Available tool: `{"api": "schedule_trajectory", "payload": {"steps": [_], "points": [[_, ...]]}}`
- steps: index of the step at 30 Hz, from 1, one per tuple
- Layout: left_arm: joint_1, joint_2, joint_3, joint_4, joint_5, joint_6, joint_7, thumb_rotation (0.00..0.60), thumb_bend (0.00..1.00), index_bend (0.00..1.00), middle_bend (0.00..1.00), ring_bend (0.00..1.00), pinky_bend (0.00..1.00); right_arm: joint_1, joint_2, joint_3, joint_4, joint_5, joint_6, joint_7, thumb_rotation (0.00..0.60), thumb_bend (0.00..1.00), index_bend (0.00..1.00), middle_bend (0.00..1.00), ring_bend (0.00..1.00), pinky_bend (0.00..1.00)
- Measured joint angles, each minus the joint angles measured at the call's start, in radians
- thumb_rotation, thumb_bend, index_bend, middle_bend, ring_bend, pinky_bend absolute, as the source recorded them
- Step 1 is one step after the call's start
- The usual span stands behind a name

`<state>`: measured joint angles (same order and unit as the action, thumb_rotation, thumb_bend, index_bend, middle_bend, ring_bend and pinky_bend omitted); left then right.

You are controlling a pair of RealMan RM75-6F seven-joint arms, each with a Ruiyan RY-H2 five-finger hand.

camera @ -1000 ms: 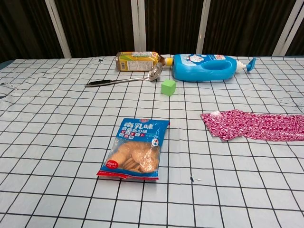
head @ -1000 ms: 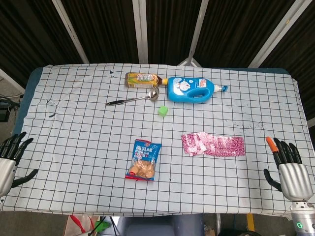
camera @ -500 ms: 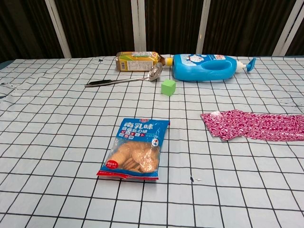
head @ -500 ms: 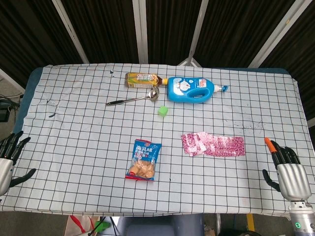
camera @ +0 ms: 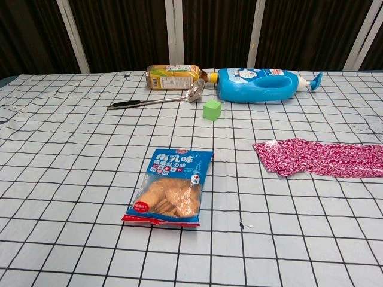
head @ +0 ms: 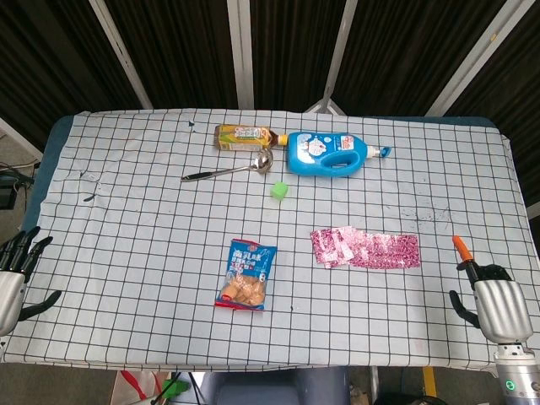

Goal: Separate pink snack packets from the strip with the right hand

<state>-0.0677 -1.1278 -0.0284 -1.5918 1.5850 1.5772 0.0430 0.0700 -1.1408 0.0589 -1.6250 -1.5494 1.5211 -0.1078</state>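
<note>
— So, what sits at the far left edge of the head view?
— Low down, the left hand [head: 12, 278], fingers apart, holding nothing. Toward centre lies a blue biscuit packet [head: 249, 274]; above it a green cube [head: 279, 191], a spoon [head: 228, 171] and a blue bottle [head: 329, 153].
— And the pink snack strip [head: 364, 250]?
— Flat, right of centre. At lower right, the right hand [head: 493, 304] is empty, well apart from it; whether its fingers are curled, I cannot tell.
</note>
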Motion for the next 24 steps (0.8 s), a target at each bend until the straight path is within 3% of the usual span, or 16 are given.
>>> {"api": "schedule_trajectory", "payload": {"steps": [8,14,20,24], "points": [[0.005,-0.005,-0.018,0.015,-0.01,0.026,-0.014,0.6,0.27,0.13,0.02,0.0,0.11,0.034,-0.03,-0.015,-0.008,-0.042,-0.05,-0.061,0.6,0.47,0.08,0.6,0.64,0.46],[0.005,-0.01,-0.023,0.019,-0.019,0.022,-0.014,0.6,0.27,0.13,0.02,0.0,0.11,0.104,-0.048,-0.02,-0.055,-0.044,-0.189,-0.172,0.6,0.64,0.12,0.74,0.76,0.56],[0.0,-0.011,-0.024,0.021,-0.024,0.011,-0.007,0.6,0.28,0.13,0.02,0.0,0.11,0.184,-0.09,-0.005,-0.107,0.01,-0.329,-0.289,0.6,0.82,0.14,0.83,0.81,0.6],[-0.001,-0.011,-0.027,0.022,-0.032,0.007,-0.006,0.6,0.27,0.13,0.02,0.0,0.11,0.233,-0.133,0.02,-0.117,0.085,-0.402,-0.365,0.6,0.83,0.14,0.83,0.82,0.6]]}}
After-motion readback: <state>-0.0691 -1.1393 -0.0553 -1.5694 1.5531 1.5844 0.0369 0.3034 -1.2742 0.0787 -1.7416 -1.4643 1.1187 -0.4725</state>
